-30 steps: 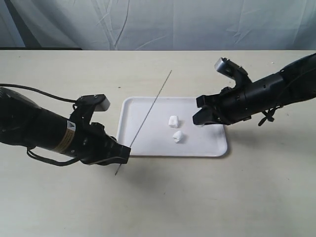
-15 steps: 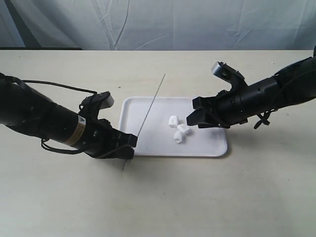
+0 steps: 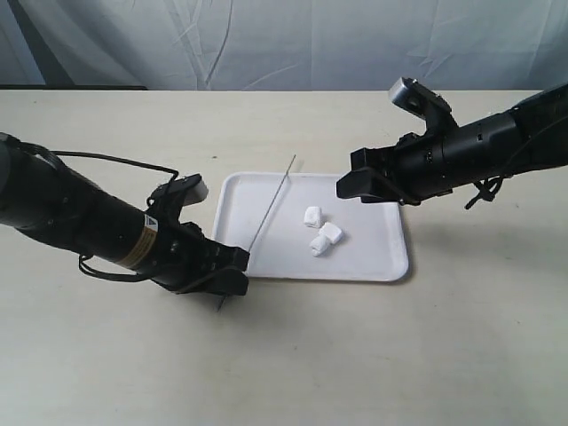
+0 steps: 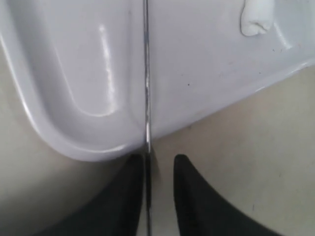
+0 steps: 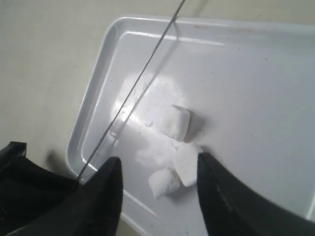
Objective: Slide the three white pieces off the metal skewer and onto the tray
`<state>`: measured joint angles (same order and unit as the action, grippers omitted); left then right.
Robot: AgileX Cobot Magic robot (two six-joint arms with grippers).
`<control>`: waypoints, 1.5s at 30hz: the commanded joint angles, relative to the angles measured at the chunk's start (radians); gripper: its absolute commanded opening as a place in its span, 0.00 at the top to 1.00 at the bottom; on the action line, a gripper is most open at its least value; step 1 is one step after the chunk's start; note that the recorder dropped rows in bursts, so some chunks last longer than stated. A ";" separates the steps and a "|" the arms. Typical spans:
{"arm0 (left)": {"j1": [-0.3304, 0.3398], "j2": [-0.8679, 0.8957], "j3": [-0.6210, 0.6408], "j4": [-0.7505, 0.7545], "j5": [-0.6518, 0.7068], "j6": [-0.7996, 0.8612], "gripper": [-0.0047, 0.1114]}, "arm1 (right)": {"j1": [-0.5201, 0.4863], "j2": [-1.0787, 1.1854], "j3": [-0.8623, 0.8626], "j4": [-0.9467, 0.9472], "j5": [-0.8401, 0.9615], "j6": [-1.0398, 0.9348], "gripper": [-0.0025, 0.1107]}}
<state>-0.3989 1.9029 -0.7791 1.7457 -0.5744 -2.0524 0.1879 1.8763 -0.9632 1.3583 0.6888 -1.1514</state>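
Three white pieces (image 3: 312, 216) (image 3: 330, 232) (image 3: 319, 247) lie loose and close together in the middle of the white tray (image 3: 377, 253). The thin metal skewer (image 3: 266, 213) is bare and slants across the tray's left part. Its near end passes between the fingers of my left gripper (image 3: 232, 271). In the left wrist view the skewer (image 4: 146, 73) runs along one finger, with a clear gap to the other, so that gripper (image 4: 157, 160) is slightly open. My right gripper (image 3: 353, 186) hovers open above the tray's right side. In the right wrist view it (image 5: 158, 160) frames the pieces (image 5: 176, 122).
The tray sits mid-table on a cream tabletop (image 3: 355, 355). A pale wrinkled cloth backdrop (image 3: 293, 40) hangs behind the table. Both black arms reach in from the sides, the left one low by the tray's front left corner (image 4: 74, 142).
A third white piece has joined the two on the tray. My right gripper has drawn back up and away from the pieces. The skewer's far end has dropped lower.
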 commanded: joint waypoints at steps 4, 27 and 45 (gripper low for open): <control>0.001 -0.016 -0.005 -0.001 -0.033 -0.007 0.67 | -0.008 -0.044 0.001 -0.005 0.027 0.000 0.57; 0.470 -0.560 -0.005 -0.001 -0.143 0.221 0.68 | -0.301 -0.381 -0.001 0.007 0.067 0.003 0.98; 0.666 -1.362 0.141 -0.155 -0.416 0.527 0.68 | -0.366 -1.302 0.340 0.008 -0.130 0.103 0.98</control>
<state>0.2745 0.6160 -0.6789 1.6439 -0.9683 -1.5187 -0.1748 0.6524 -0.6774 1.3312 0.5496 -1.1133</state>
